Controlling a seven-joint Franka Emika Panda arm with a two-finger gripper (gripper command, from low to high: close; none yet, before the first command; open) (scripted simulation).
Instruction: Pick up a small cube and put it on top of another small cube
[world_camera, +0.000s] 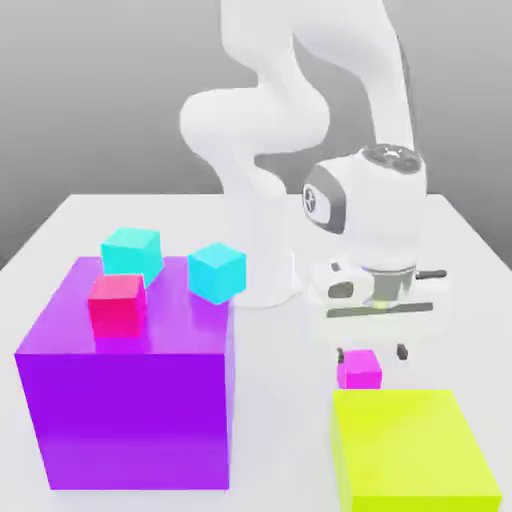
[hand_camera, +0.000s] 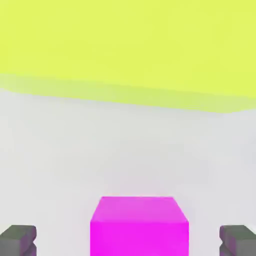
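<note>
A large purple block (world_camera: 125, 395) fills the exterior view's left foreground, with a red-pink cube (world_camera: 117, 304) on its top. Behind it, two cyan cubes sit near each other: one (world_camera: 131, 251) at the block's far edge, the other (world_camera: 217, 272) at its right edge. A big yellow-green block (world_camera: 410, 450) lies in the right foreground of that view.

The magenta cube (world_camera: 359, 369) rests on the white counter (world_camera: 275, 380), just behind the yellow-green block's far left corner and very close to it. It sits flat, its faces roughly square to that block's edge; being a cube, it has no long axis.

The jaws (world_camera: 372, 353) hang straight down over the cube, released and spread wide, one dark fingertip (world_camera: 403, 351) to each side, not touching it.

The hand view shows the gap plainly: cube (hand_camera: 139, 226) centred between the two grey fingertips (hand_camera: 19, 240), with bare counter (hand_camera: 128, 150) between it and the yellow-green block (hand_camera: 128, 45). The exterior view adds the purple block and the other cubes, well apart from the jaws.
</note>
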